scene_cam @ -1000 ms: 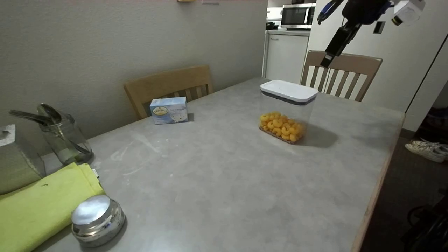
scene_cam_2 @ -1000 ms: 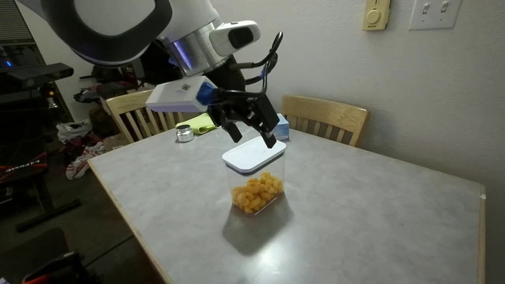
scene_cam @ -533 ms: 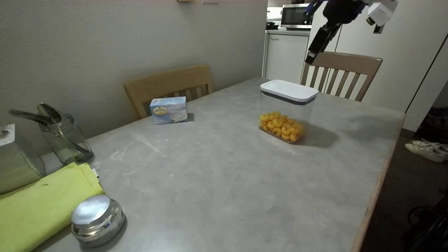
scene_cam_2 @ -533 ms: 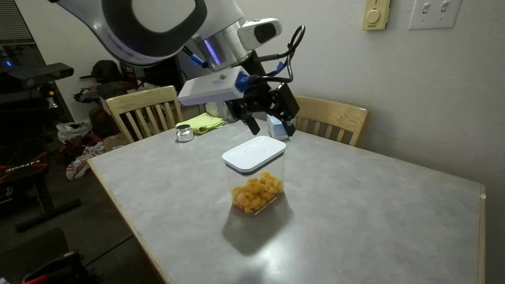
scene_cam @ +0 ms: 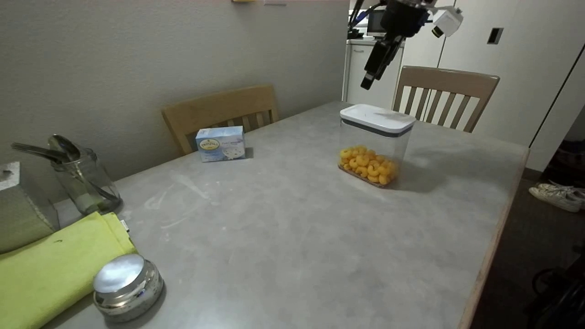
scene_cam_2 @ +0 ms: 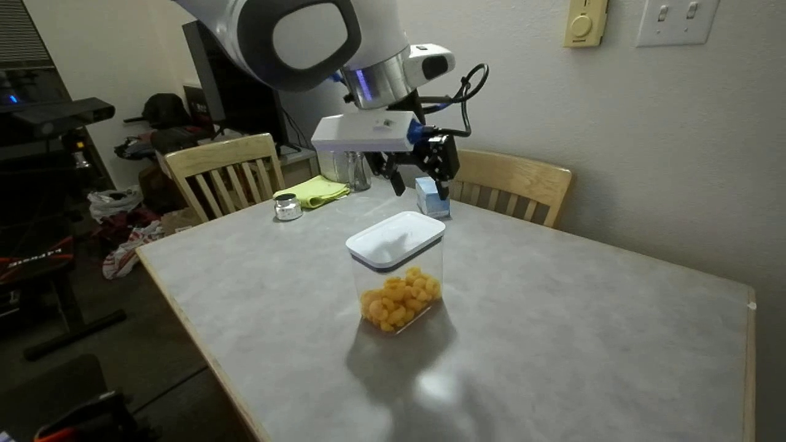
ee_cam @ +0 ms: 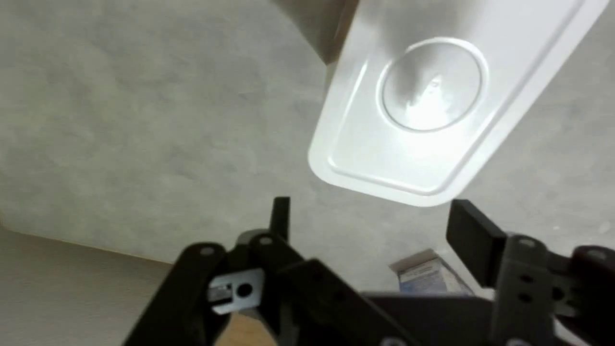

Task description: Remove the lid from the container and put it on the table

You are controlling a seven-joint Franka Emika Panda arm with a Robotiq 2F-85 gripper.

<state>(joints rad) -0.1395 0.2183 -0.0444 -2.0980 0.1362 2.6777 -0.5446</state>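
One large table [scene_cam_2: 583, 319], its light grey top faintly mottled, stretches across both exterior views. Over it reaches a white and black robot arm [scene_cam_2: 381, 37], bent downward from the upper edge of an exterior view. A wooden chair [scene_cam: 221, 106] with a slatted back stands at the table's edge, and a folded yellow-green cloth [scene_cam: 68, 265] lies at one end. Well apart from the cloth, a clear rectangular container [scene_cam: 379, 142] stands upright on the table. Above the table hangs the black gripper [ee_cam: 370, 216], its two fingers [ee_cam: 473, 240] set wide apart in the wrist view with nothing in their grasp. The white lid [scene_cam_2: 393, 239], rounded at the corners, sits flat on top of the container, partly shaded and apart from the gripper; the wrist view catches one end of it just beyond the fingers. A glass jar [scene_cam: 91, 201] just beside the cloth holds metal utensils [scene_cam: 65, 146]. A light-blue box [scene_cam: 221, 144], printed on its front, stands near the chair and well apart from the container. A round, shiny metal tin [scene_cam: 128, 290] rests on the other side of the cloth from the jar. Yellow-orange pieces [scene_cam: 365, 164], some curved, fill the lower part of the container.
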